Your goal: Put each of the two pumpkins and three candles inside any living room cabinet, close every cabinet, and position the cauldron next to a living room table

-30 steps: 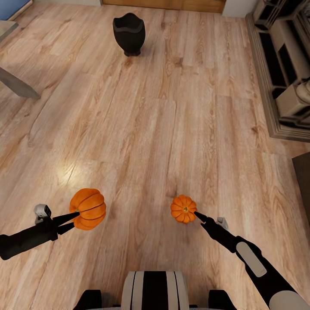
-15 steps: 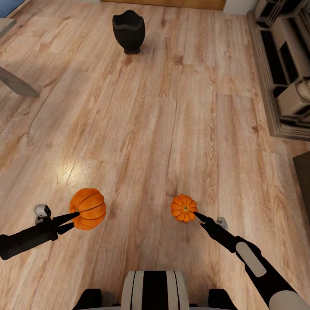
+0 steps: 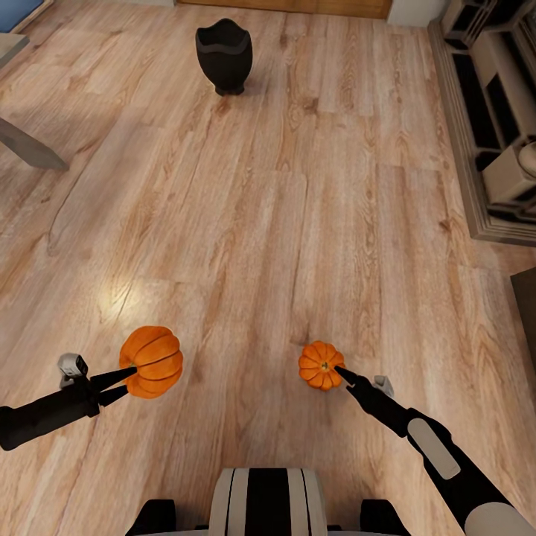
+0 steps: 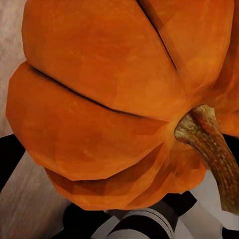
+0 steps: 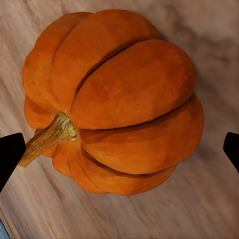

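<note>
The larger orange pumpkin (image 3: 151,362) hangs above the wood floor with my left gripper (image 3: 125,381) shut on it, one finger on each side. Up close in the left wrist view, this pumpkin (image 4: 109,94) shows its brown stem. The smaller pumpkin (image 3: 321,365) is at the tip of my right gripper (image 3: 339,370). The right wrist view has this pumpkin (image 5: 119,99) over the floor, with the black fingertips (image 5: 10,152) spread wide at either side and open. The black cauldron (image 3: 223,56) stands on the floor far ahead. A grey table (image 3: 30,149) corner juts in at the left.
A low unit with dark open compartments (image 3: 484,112) runs along the right side, with a pale object on it at the edge. A dark block (image 3: 525,298) sits at the right edge. A wide stretch of wood floor (image 3: 283,223) lies between me and the cauldron.
The smaller pumpkin has shifted slightly in view along with the floor. The view has shifted a little. The left arm and its pumpkin have held still.
</note>
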You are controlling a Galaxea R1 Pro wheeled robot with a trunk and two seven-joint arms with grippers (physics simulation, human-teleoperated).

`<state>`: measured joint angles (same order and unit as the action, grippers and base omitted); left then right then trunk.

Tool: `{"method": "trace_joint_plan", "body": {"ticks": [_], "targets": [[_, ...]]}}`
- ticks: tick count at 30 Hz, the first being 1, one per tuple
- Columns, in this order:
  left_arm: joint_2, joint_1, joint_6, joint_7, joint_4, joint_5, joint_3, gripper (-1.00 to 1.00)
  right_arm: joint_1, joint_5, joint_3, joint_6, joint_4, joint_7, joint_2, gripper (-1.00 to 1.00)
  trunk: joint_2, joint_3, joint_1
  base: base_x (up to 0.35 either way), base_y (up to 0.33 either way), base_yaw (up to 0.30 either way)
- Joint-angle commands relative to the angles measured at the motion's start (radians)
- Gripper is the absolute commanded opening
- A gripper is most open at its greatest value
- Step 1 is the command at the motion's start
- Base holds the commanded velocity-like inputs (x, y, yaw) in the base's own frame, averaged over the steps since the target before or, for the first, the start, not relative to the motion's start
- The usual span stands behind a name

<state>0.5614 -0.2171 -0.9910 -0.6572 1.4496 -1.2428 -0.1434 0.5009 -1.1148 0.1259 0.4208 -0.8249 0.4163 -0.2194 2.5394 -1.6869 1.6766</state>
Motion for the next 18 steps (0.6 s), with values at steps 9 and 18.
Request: {"method": "trace_joint_plan", "body": {"ticks": [9, 18], "targets": [[0.000, 0.002, -0.005, -0.002, 0.000, 0.000, -0.001, -1.00, 0.000, -0.008, 0.001, -0.001, 0.001, 0.020, -0.002, 1.00, 0.000, 0.000, 0.000, 0.055, 0.021, 0.000], [0.000, 0.002, -0.005, -0.002, 0.000, 0.000, -0.002, -1.00, 0.001, -0.008, 0.001, -0.001, 0.001, 0.021, -0.002, 1.00, 0.000, 0.000, 0.000, 0.034, 0.011, 0.000]]}}
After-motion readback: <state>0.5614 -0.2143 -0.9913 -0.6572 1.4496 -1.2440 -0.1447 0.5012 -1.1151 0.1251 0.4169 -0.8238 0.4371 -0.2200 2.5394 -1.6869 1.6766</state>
